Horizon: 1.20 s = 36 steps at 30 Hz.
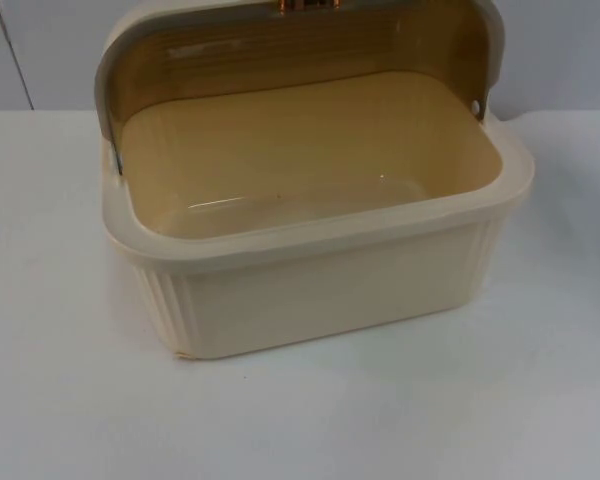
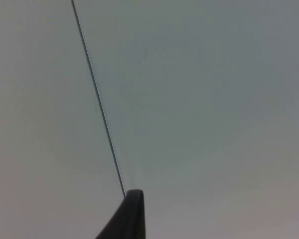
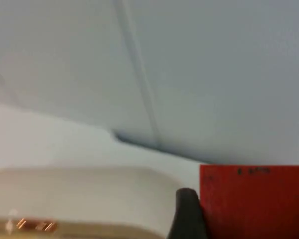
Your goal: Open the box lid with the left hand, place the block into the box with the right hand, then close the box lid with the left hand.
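the cream box (image 1: pixel 320 290) is sitting near on the white surface (image 1: pixel 70 420), its lid (image 1: pixel 300 45) standing open at the far side, inside bare. the right pincer (image 3: pixel 199 219) is gripping the red block (image 3: pixel 254 201) beyond the lid. it should be coming over the raised lid and lowering before letting go. the left pincer (image 2: pixel 127 219) is waiting, facing the partition wall (image 2: pixel 199 89); i cannot tell its state.
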### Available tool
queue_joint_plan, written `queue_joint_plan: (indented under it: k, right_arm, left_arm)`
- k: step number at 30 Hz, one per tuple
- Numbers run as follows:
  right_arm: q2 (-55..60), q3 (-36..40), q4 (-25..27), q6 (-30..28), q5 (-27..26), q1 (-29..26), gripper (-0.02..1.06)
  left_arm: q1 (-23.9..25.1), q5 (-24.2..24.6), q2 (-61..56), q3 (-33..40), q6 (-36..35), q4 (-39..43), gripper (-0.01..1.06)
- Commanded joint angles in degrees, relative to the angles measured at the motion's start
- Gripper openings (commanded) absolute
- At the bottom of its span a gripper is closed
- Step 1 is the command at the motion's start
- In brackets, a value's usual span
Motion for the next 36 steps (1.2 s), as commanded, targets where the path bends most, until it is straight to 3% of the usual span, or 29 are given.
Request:
queue_joint_plan:
  k: [1,6,7,10,11,16,19,22,23,28,29,33,36]
  right_arm:
    - [-1.0,0.7,2.5,-2.9,1.2,1.2,0.0]
    - [-1.0,5.6,-2.8,-3.6,-1.3,11.3,0.0]
    - [-1.0,5.6,-2.8,-3.6,-1.3,11.3,0.0]
    - [-1.7,9.2,-10.2,-3.6,-7.6,19.9,0.0]
    - [-1.7,9.2,-10.2,-3.6,-7.6,19.9,0.0]
    - [-5.4,19.1,-11.6,-1.4,-18.6,27.4,0.0]
    - [-6.9,24.0,-11.6,0.0,-23.3,28.4,0.0]
    - [-10.9,35.9,-11.7,3.2,-36.6,28.6,0.0]
    - [-10.9,35.9,-11.7,3.2,-36.6,28.6,0.0]
    - [-12.2,48.4,-13.2,1.3,-52.7,28.5,0.0]
    - [-12.2,48.4,-13.2,1.3,-52.7,28.5,0.0]
    - [-10.3,54.3,-13.2,1.1,-60.8,28.5,0.0]
    - [-8.6,56.2,-13.2,1.1,-62.2,28.5,0.0]
  left_arm:
    - [-0.4,-0.1,-0.4,0.2,-0.1,0.1,1.05]
    - [-0.4,-0.1,-0.4,0.2,-0.1,0.2,1.05]
    - [-0.4,-0.1,-0.4,0.2,-0.1,0.2,1.05]
    - [-0.4,-0.1,-0.9,0.2,-0.1,0.3,1.05]
    - [-0.4,-0.1,-0.9,0.2,-0.1,0.3,1.05]
    - [-0.4,-0.1,-1.5,0.2,-0.1,0.3,1.05]
    - [-0.4,-0.1,-1.9,0.2,-0.1,0.3,1.05]
    - [-0.4,-0.1,-2.2,0.2,-0.1,0.4,1.05]
    - [-0.4,-0.1,-2.2,0.2,-0.1,0.4,1.05]
    - [-0.4,-0.1,-2.2,0.2,-0.1,0.4,1.05]
    - [-0.4,-0.1,-2.2,0.2,-0.1,0.4,1.05]
    - [-0.4,-0.1,-2.2,0.2,-0.1,0.4,1.05]
    - [-0.4,-0.1,-2.2,0.2,-0.1,0.4,1.05]
